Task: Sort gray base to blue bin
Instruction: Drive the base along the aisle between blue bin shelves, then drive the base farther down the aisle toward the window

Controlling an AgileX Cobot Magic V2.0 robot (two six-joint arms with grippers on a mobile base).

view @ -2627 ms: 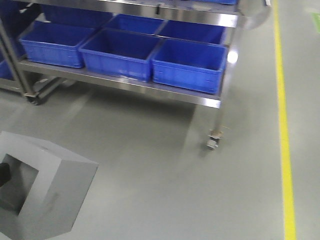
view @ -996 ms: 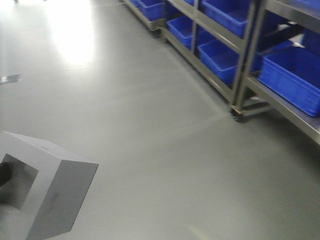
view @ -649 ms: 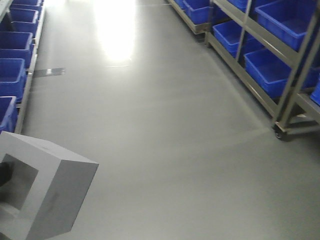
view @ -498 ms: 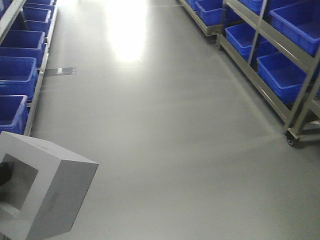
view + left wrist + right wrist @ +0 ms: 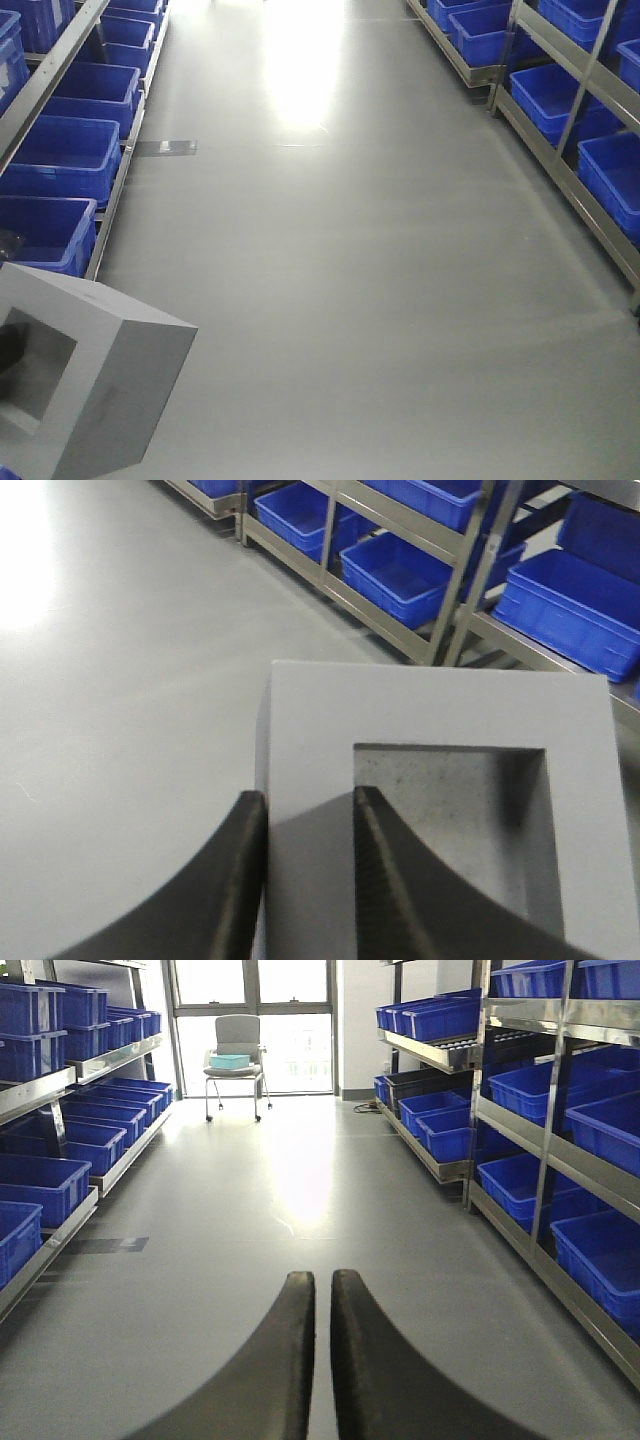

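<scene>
The gray base [image 5: 440, 810] is held up with one side wall pinched by the left gripper [image 5: 307, 800], one finger inside the recess and one outside. The right gripper [image 5: 322, 1278] is seen clamped on nothing, fingers touching, pointed down the aisle. Beyond the base, open floor [image 5: 380, 300] is flanked by racks [image 5: 541, 1150] of blue bins [image 5: 60, 185], with the nearest bin just behind the base and a chair [image 5: 237, 1050] far off.
</scene>
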